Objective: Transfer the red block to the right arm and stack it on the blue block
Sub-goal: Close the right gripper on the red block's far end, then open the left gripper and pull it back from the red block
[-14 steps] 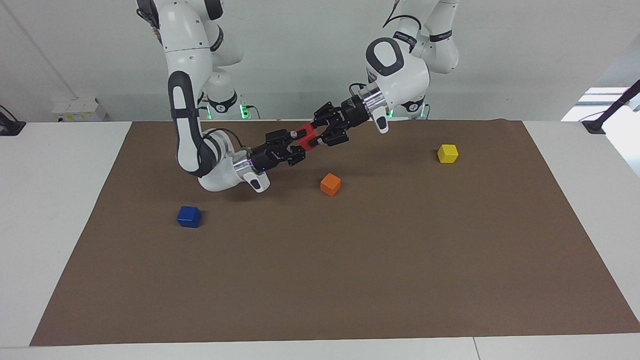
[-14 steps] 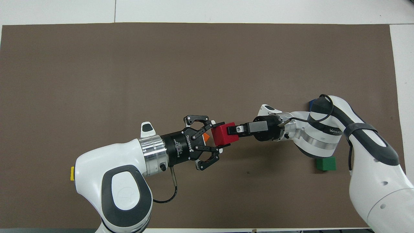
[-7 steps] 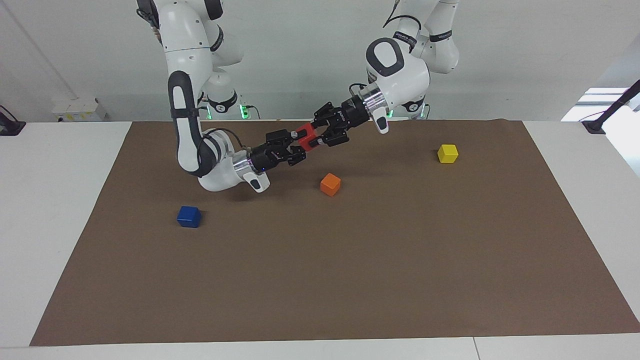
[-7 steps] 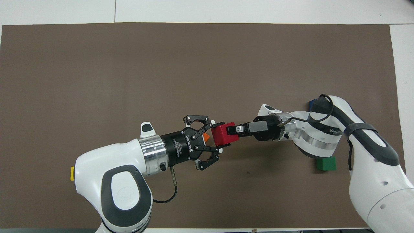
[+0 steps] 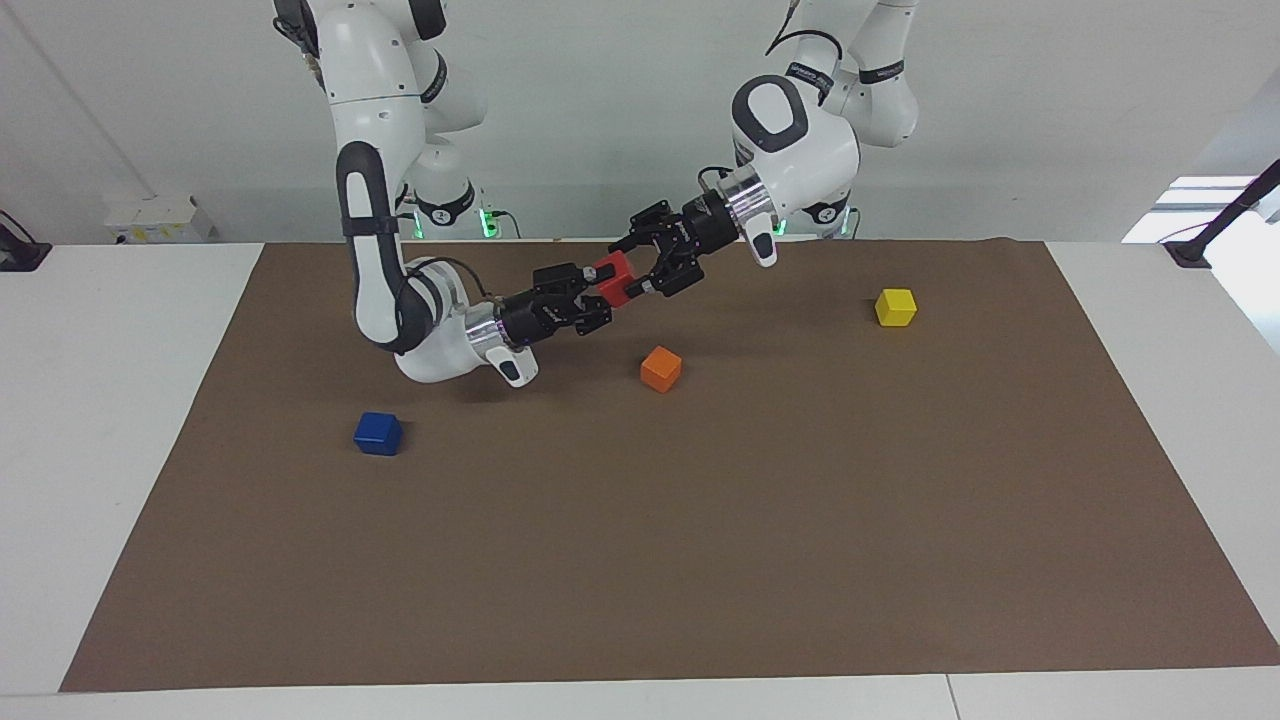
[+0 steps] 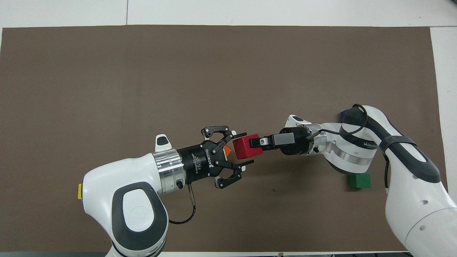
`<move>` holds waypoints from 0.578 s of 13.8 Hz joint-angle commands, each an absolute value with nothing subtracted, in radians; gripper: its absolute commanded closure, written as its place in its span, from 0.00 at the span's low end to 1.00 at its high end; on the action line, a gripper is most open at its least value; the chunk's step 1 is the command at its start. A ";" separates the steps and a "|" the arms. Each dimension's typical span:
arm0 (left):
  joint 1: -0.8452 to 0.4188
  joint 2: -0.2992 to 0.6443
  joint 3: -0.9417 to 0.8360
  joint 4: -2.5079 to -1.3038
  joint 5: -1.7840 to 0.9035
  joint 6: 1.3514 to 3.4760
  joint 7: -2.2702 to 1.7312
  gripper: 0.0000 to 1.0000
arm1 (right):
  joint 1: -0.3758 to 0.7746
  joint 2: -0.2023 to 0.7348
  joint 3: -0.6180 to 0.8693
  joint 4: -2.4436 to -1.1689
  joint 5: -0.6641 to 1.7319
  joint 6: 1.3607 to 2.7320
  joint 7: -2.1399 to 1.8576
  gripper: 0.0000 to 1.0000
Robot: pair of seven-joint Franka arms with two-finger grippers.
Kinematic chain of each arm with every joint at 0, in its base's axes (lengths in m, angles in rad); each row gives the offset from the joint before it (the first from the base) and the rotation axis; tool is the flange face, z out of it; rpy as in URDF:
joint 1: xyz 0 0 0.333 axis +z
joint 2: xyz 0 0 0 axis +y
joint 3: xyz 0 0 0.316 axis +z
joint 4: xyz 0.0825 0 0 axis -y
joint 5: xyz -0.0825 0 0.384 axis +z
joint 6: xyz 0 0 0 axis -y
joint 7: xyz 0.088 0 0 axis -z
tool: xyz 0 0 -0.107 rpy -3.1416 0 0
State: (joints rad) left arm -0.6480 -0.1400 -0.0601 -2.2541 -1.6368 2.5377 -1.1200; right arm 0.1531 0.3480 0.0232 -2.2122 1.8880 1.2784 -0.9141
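Right hand [image 6: 257, 142] gripping red block [image 6: 247, 146], left hand [image 6: 242, 150] spread beside it

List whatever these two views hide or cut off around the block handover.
- Small deep blue cube: overhead view, almost wholly under the right arm's white elbow.
- Small orange cube: overhead view, only a sliver shows beneath the open left gripper.
- Small yellow cube: overhead view, mostly under the left arm.
- Dark green cube: missing from the facing view.

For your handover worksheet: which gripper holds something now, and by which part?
The right gripper holds the red block by two opposite faces, in mid-air. The left gripper stands open around it, holding nothing.
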 commanded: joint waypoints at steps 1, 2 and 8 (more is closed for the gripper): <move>-0.658 -0.149 -0.049 -2.264 -1.660 2.556 -1.091 0.00 | 0.158 0.325 0.026 -2.220 1.908 1.316 -0.920 1.00; -0.655 -0.150 -0.049 -2.266 -1.660 2.554 -1.085 0.00 | 0.158 0.322 0.026 -2.220 1.908 1.327 -0.919 1.00; -0.529 -0.296 -0.046 -2.468 -1.658 2.435 -0.938 0.00 | 0.160 0.299 0.026 -2.207 1.898 1.412 -0.908 1.00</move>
